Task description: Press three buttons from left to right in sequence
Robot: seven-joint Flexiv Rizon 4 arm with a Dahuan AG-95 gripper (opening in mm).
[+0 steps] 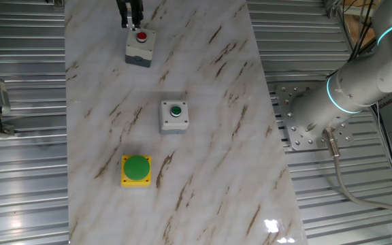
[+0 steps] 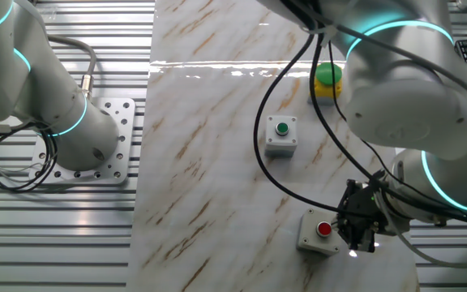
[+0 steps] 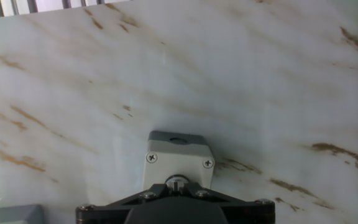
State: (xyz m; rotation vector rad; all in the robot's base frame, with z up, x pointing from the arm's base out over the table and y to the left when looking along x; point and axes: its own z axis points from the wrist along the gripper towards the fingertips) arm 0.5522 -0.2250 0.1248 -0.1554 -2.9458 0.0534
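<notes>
Hovering right at the grey box with the red button [image 1: 140, 46], the gripper [image 1: 131, 20] has its dark fingers hanging at the box's far edge, close to the little round red cap. From the other fixed view the black gripper [image 2: 362, 231] sits just beside that same box [image 2: 319, 232], at the near edge of the marble-patterned table [image 1: 209, 102]. Whether the fingertips are parted or pressed together, I cannot tell; no view gives a clean look between them. The hand view shows a squarish pale grey housing [image 3: 178, 160] with rounded corners and screws in its top face, the black gripper body covering its lower part.

Further along, well apart, stands the grey box with the dark-green button [image 1: 174, 116], small and square. Beyond it, the yellow box with the large green dome button [image 1: 136, 169], smooth and rounded on top. The tabletop is glossy white with brown streaks, ribbed metal flooring [image 1: 19, 170] on both sides.
</notes>
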